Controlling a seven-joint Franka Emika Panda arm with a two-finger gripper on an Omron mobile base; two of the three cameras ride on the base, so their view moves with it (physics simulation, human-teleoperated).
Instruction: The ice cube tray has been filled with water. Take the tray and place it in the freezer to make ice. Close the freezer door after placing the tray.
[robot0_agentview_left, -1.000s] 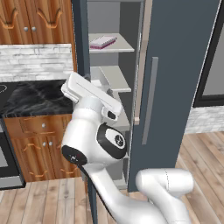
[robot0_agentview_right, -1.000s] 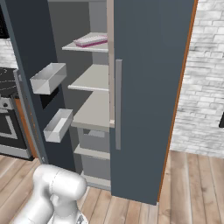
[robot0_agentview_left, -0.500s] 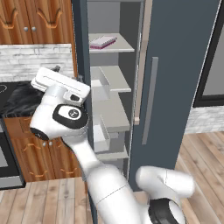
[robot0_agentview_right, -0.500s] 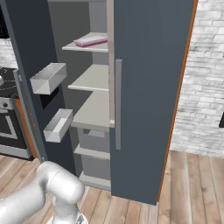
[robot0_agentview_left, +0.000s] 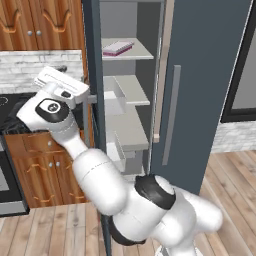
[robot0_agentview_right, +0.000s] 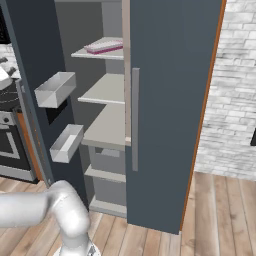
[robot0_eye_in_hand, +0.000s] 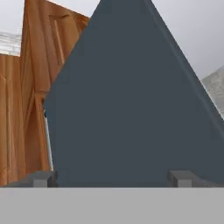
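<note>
1. The freezer (robot0_agentview_left: 210, 75) is a tall dark blue-grey unit, and its narrow left side stands open.
2. The ice cube tray (robot0_agentview_left: 118, 47) is a flat pinkish-white slab. It lies on the top grey shelf (robot0_agentview_left: 137, 52) inside the freezer, and nothing is touching it.
3. In the right base view the ice cube tray (robot0_agentview_right: 103, 46) sits on that same top shelf, near the front edge.
4. The freezer door (robot0_agentview_right: 35, 80) is swung out to the left. It carries 2 white bins (robot0_agentview_right: 55, 89) on its inner side, 1 above the other.
5. In the left base view the freezer door (robot0_agentview_left: 93, 75) shows edge-on as a thin dark strip.
6. The white arm (robot0_agentview_left: 95, 175) rises from the lower right and bends up to the left.
7. The end effector (robot0_agentview_left: 86, 98) is at the outer side of the door, right beside its edge. I cannot tell if it touches the door.
8. In the hand view the 2 dark fingertips (robot0_eye_in_hand: 41, 178) stand far apart, so the end effector (robot0_eye_in_hand: 111, 179) is spread wide and holds nothing.
9. The dark blue door panel (robot0_eye_in_hand: 131, 113) is close in front of the fingertips.
10. Brown wooden cabinets (robot0_agentview_left: 35, 25) hang to the left of the freezer.
</note>
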